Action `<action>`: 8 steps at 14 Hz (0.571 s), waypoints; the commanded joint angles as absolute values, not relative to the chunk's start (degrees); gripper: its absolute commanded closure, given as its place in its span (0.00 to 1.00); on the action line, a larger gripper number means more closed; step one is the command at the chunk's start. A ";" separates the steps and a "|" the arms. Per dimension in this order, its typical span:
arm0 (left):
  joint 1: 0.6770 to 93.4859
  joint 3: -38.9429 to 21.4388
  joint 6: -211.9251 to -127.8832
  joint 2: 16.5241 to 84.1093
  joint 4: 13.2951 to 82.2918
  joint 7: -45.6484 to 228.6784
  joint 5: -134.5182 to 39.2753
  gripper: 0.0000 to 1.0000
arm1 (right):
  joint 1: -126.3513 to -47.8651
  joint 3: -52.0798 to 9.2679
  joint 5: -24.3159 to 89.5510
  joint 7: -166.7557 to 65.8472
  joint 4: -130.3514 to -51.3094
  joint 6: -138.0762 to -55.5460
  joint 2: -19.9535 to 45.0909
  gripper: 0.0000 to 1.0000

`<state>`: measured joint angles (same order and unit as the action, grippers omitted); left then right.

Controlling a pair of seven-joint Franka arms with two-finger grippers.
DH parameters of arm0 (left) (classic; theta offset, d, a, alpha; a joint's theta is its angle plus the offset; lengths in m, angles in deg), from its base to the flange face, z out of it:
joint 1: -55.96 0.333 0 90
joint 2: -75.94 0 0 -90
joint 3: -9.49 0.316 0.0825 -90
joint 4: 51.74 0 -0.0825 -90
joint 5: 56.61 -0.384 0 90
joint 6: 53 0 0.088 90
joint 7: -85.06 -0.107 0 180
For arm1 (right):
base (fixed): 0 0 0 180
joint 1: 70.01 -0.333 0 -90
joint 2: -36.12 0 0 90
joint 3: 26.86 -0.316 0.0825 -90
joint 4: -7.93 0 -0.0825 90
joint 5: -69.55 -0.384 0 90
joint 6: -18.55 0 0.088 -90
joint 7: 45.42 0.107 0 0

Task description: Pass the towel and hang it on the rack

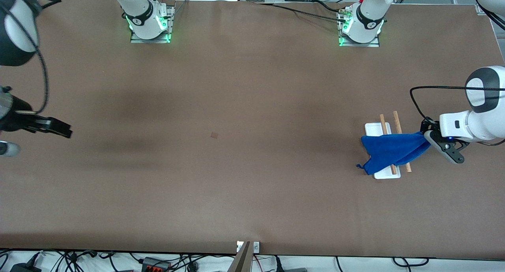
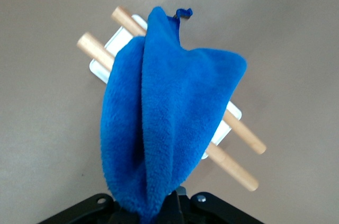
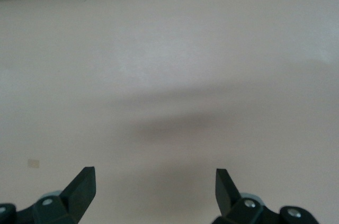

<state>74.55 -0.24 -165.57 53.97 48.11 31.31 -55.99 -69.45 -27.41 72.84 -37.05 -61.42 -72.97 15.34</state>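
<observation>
The royal-blue towel [image 1: 394, 149] lies draped across the two wooden rods of the rack [image 1: 378, 128], which stands at the left arm's end of the table. Its loop tag hangs at the corner nearest the front camera. My left gripper [image 1: 425, 136] is shut on the towel's other end, just beside the rack. In the left wrist view the towel [image 2: 169, 118] stretches from my jaws over both rods [image 2: 238, 166] above the white base [image 2: 114, 41]. My right gripper [image 1: 65, 130] is open and empty, moving over the table at the right arm's end; its own view shows its fingers [image 3: 153, 184] spread over bare table.
A small brown square mark [image 1: 214, 135] lies on the brown table near the middle. The arm bases [image 1: 150, 23] [image 1: 361, 27] stand along the edge farthest from the front camera. Cables hang past the nearest edge.
</observation>
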 commanded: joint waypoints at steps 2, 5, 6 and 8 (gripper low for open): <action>76.78 -0.97 -167.69 50.46 46.43 27.68 -57.23 0.99 | -68.60 -26.68 71.66 -45.83 -65.55 -72.77 20.47 0.00; 78.01 -0.97 -169.72 48.96 46.52 25.30 -56.88 0.99 | -68.69 -26.68 72.19 -43.94 -67.47 -69.08 22.93 0.00; 78.19 -0.97 -170.42 48.26 46.52 25.30 -56.88 0.99 | -68.60 -26.68 72.19 -42.36 -69.83 -69.69 24.42 0.00; 78.19 -0.97 -171.74 47.73 46.52 25.12 -56.96 0.99 | -68.34 -26.59 72.36 -42.35 -74.75 -71.71 27.49 0.00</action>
